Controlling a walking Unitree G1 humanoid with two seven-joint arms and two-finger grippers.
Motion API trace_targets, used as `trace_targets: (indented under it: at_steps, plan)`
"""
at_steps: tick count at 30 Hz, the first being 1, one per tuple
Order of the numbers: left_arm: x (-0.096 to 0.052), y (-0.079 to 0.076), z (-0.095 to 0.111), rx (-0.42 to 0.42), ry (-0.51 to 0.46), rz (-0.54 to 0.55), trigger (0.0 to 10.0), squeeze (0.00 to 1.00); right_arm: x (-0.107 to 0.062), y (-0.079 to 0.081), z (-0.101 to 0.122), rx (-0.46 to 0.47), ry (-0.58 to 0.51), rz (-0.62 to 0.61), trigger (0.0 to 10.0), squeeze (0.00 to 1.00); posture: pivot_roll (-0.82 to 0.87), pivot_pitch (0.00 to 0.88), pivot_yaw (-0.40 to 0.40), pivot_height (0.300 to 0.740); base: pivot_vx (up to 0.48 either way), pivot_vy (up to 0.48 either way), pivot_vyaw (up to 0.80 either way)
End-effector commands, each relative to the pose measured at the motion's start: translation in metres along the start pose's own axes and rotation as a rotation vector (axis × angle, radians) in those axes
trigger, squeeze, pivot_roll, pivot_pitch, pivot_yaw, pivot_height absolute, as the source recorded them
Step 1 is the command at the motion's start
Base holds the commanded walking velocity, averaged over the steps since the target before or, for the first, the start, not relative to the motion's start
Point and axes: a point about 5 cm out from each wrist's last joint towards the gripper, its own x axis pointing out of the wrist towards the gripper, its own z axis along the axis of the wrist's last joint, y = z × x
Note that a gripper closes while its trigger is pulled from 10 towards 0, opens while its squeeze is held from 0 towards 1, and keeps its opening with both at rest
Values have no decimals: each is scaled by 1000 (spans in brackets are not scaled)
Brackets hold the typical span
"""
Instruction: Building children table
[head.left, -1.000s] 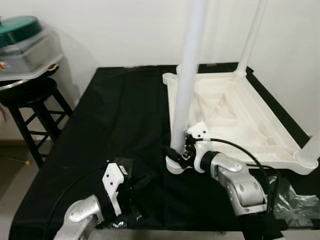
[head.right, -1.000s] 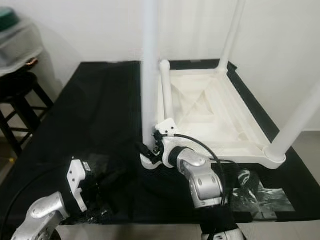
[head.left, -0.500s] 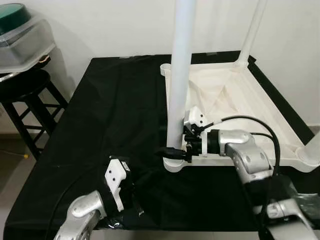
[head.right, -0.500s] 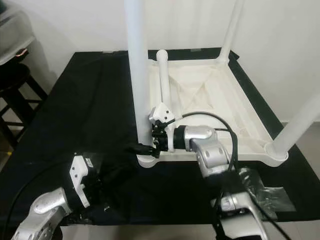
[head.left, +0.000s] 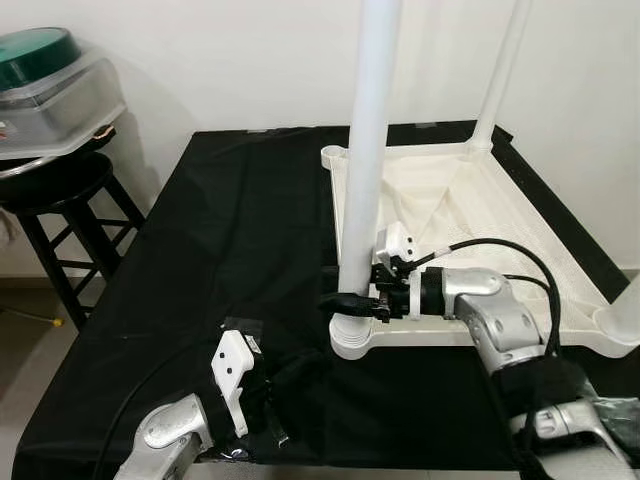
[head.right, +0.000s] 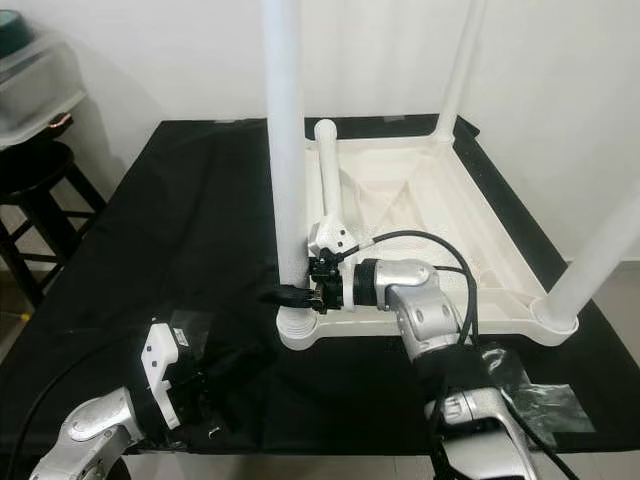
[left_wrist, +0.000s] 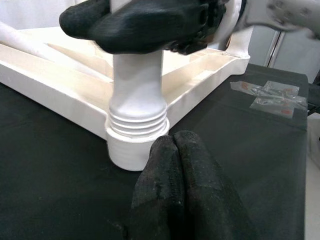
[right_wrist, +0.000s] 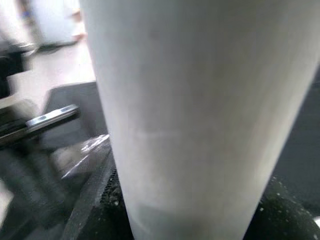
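Item, far left: black stool (head.left: 60, 195) carrying a clear lidded bin (head.left: 50, 95), well apart from the work. Item, my left gripper (left_wrist: 175, 165): low at the near edge of the black-draped table (head.left: 230, 230), fingers pressed together on nothing, tips aimed at the leg socket just beyond them. Item, centre: white table leg (head.left: 368, 150), long axis upright, its threaded foot seated in the near-left corner socket (left_wrist: 132, 152) of the upturned white tabletop (head.left: 500, 230); in the left wrist view several thread ridges stand proud of the collar, so I judge the leg not fully screwed home. Item, my right gripper (head.left: 352, 303): reaching in level from the right, fingers clamped around the leg just above the socket; this arm is the farther, and any further turning goes about that vertical axis. Item, right: other legs standing at the far-right and near-right corners, tops cut off by the frame. Item, near right edge: crumpled clear plastic wrap (head.right: 545, 400). The right wrist view is blurred white leg surface; thread engagement inside the collar is hidden.
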Motion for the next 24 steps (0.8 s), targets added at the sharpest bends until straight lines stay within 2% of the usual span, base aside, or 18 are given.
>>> trace_targets:
  at_steps: [1,2,3,4,5,6,7,8,12,13,14,15,16,18,19,22,24]
  plan:
    - [-2,-1,1,-10,-3,-11,10000,0,-3,-1,-22,57,99,-180,0,0,-19,111,22,740,0,0,0]
    - [-2,-1,1,-10,-3,-11,10000,0,-3,-1,-22,57,99,-180,0,0,-19,111,22,740,0,0,0]
    - [-3,0,2,-11,-5,-10,10000,0,-3,10,-35,152,102,-453,0,0,-38,121,28,740,0,0,0]
    - [-3,0,2,-11,-5,-10,10000,0,-3,10,-35,152,102,-453,0,0,-38,121,28,740,0,0,0]
    - [-3,0,3,-12,-6,-9,10000,0,-2,28,-46,179,129,-543,0,0,-37,126,32,740,0,0,0]
    - [-3,0,3,-12,-6,-9,10000,0,-2,28,-46,179,129,-543,0,0,-37,126,32,740,0,0,0]
    - [-3,1,3,-13,-6,-10,10000,0,1,41,-49,145,154,-580,0,0,-51,119,44,740,0,0,0]
    - [-3,3,3,-16,-6,-12,10000,0,6,47,-46,108,150,-575,0,0,-47,119,44,740,0,0,0]
    - [-2,3,4,-18,-4,-15,10000,0,9,45,-48,140,151,-571,0,0,-38,118,37,740,0,0,0]
    - [-2,3,4,-16,-4,-14,10000,0,9,44,-50,153,158,-562,3569,0,-38,118,33,740,0,0,0]
    - [-2,4,4,-15,-6,-11,10000,0,10,43,-50,160,166,-556,10000,0,-38,117,34,740,0,0,0]
    - [-2,4,4,-15,-6,-11,10000,0,10,43,-50,160,166,-556,10000,0,-38,117,34,740,0,0,0]
    - [-2,4,4,-14,-9,-5,10000,0,11,40,-46,174,144,-506,10000,216,-33,117,30,740,0,0,0]
    - [-2,4,4,-14,-11,-1,10000,0,11,39,-42,185,127,-481,10000,216,-30,115,30,740,0,0,0]
    - [-2,4,5,-15,-12,1,10000,0,13,37,-34,190,95,-402,10000,1000,-30,115,30,740,0,0,0]
    - [-2,4,5,-15,-10,2,10000,0,11,35,-5,157,-18,-186,10000,1000,-20,110,34,740,0,0,0]
    - [-2,4,5,-15,-10,2,10000,0,11,35,-5,157,-18,-186,10000,1000,-20,110,34,740,0,0,0]
